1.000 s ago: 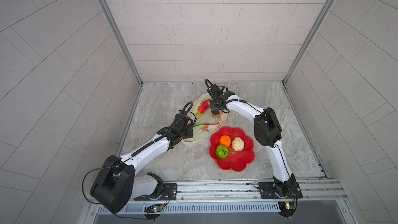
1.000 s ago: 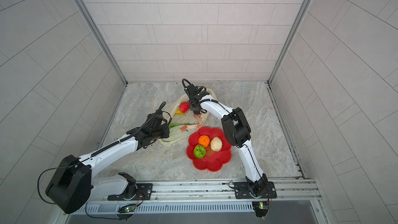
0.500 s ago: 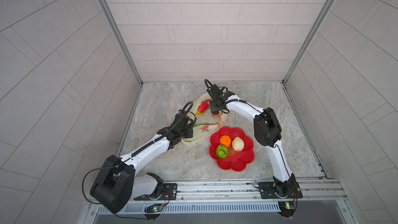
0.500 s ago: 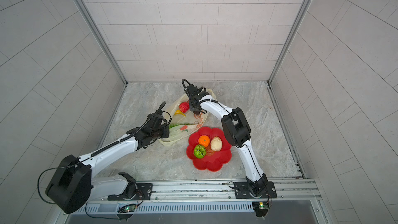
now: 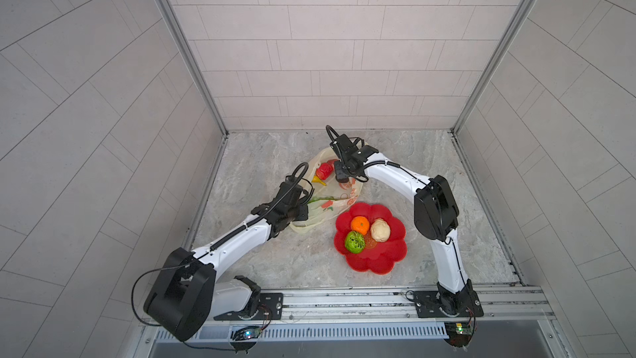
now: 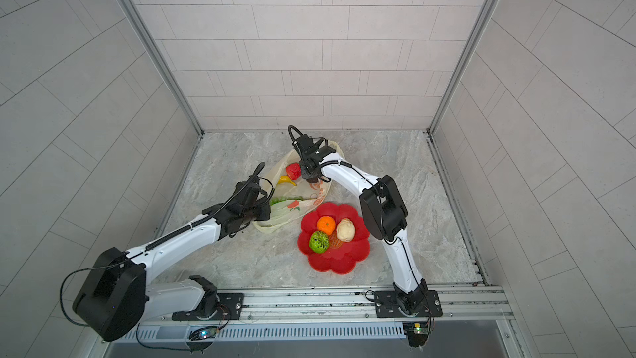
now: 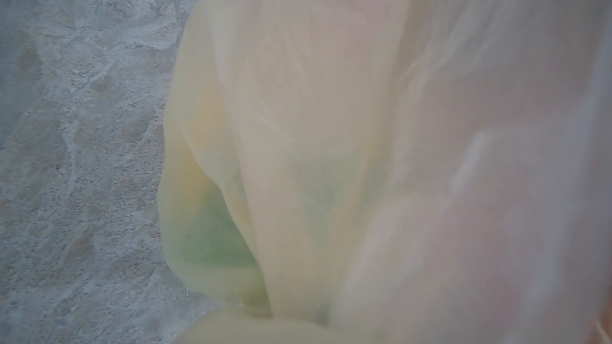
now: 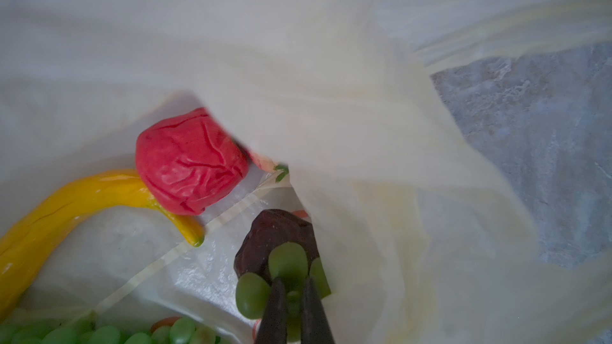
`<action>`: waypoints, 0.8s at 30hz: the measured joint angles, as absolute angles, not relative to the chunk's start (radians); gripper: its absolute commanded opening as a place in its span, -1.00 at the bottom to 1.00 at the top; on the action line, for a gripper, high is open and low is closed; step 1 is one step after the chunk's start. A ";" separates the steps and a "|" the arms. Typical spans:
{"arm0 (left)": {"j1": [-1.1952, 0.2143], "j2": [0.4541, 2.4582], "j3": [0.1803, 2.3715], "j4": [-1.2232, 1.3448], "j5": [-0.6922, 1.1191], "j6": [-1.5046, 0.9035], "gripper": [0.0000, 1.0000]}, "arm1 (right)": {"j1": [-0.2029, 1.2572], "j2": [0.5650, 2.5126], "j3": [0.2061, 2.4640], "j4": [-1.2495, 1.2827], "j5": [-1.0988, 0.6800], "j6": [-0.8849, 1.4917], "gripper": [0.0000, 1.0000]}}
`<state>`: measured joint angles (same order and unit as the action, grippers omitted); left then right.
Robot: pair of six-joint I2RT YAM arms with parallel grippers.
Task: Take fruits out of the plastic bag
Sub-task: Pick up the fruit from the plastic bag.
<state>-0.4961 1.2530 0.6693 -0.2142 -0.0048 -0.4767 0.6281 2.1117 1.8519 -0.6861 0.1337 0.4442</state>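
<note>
While the right gripper [image 8: 294, 292] reaches into the plastic bag [image 8: 331, 94], its fingers stand almost pressed together, pinching a green part on top of the dark mangosteen [image 8: 271, 236]. The left gripper [image 5: 304, 211] is at the bag's near end; whether it grips, I cannot tell. The bag lies long on the tabletop [image 5: 261, 167], mouth open upward, just beside the red plate [image 5: 375, 260].

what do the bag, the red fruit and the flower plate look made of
Bag: thin plastic film, translucent pale yellow; it creases softly and lets colour through.
Red fruit: probably soft rubber or foam, matte; its skin is wrinkled.
Plate: likely hard plastic, red with a slight sheen and a moulded petal rim.
</note>
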 measured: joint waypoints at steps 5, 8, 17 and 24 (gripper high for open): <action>-0.496 1.253 0.669 -0.214 -0.005 -0.477 -0.74 | 0.668 2.002 1.781 -0.688 0.125 0.433 -0.92; -0.496 1.253 0.669 -0.214 -0.005 -0.477 -0.74 | 0.690 1.923 1.734 -0.690 0.113 0.425 -0.91; -0.496 1.253 0.669 -0.215 -0.010 -0.473 -0.74 | 0.752 1.682 1.561 -0.717 0.103 0.414 -0.90; -0.496 1.253 0.669 -0.215 -0.012 -0.473 -0.74 | 0.811 1.467 1.345 -0.788 0.136 0.430 -0.89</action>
<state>-0.4961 1.2530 0.6693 -0.2146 -0.0124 -0.4728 0.8108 1.4670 1.3445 -0.7883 0.1356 0.4301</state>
